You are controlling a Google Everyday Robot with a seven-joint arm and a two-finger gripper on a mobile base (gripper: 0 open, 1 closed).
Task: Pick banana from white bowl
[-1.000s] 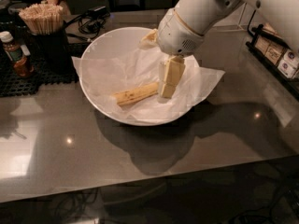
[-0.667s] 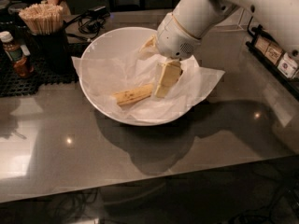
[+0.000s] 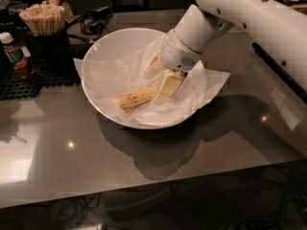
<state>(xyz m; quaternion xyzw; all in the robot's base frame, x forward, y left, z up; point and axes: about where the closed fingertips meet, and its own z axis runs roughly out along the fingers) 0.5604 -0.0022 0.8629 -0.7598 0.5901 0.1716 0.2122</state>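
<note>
The banana (image 3: 135,98) lies in the white bowl (image 3: 103,49) on crinkled white paper, left of the bowl's middle, with its right end toward the gripper. The gripper (image 3: 150,89) hangs into the bowl from the white arm at the upper right. It is open. One pale yellow finger (image 3: 152,67) is behind the banana's right end and the other finger (image 3: 165,87) is just in front of that end, close to or touching it. The banana rests on the paper.
The bowl sits on a glossy grey table (image 3: 144,162). At the back left stand a dark cup of wooden sticks (image 3: 43,20) and a brown sauce bottle (image 3: 17,56) on a black mat. Cables (image 3: 93,20) lie behind the bowl. A person's arm shows at the top left.
The gripper has moved lower and to the left in the bowl, bringing its fingers around the banana's right end. The banana has not moved.
</note>
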